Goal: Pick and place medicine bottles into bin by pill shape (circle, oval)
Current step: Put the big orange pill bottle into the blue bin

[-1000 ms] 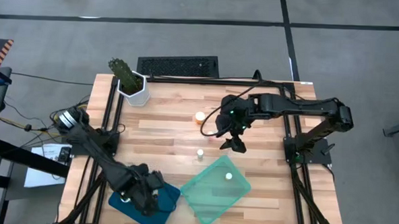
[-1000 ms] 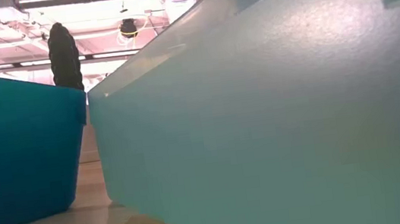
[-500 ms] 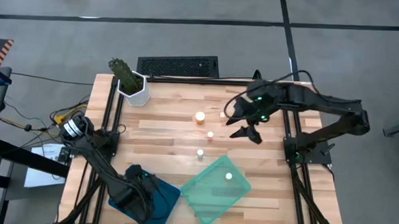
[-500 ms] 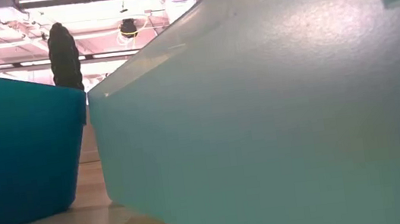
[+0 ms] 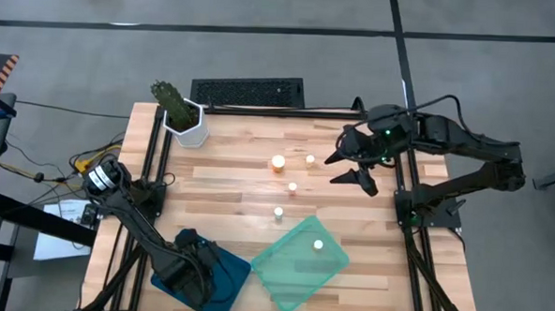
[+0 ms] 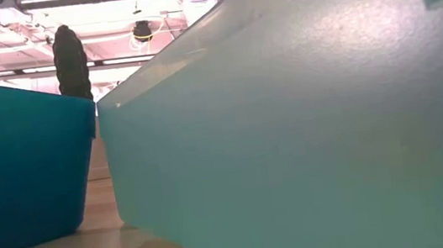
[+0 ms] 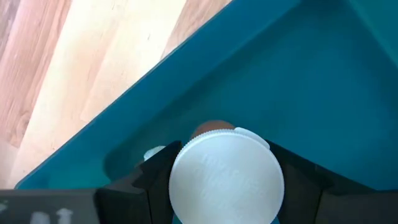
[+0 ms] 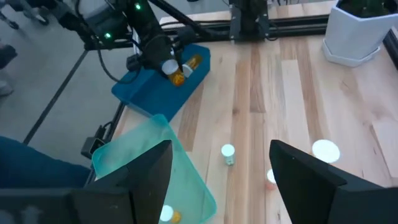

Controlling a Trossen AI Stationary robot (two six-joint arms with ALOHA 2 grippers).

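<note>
Wooden table [image 5: 229,182], with our left gripper [image 7: 217,202] over the dark blue bin [image 7: 323,93], clamped on a white-capped bottle [image 7: 227,180]. We'd lower before letting go. Our right gripper [image 5: 357,168] hangs spread and empty beside four loose bottles [image 5: 292,186].

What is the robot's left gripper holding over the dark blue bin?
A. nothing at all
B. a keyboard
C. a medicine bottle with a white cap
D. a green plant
C: in the left wrist view the left gripper is closed around a medicine bottle with a round white cap, above the inside of the dark blue bin; the right wrist view shows the same bottle held over that bin.
</note>
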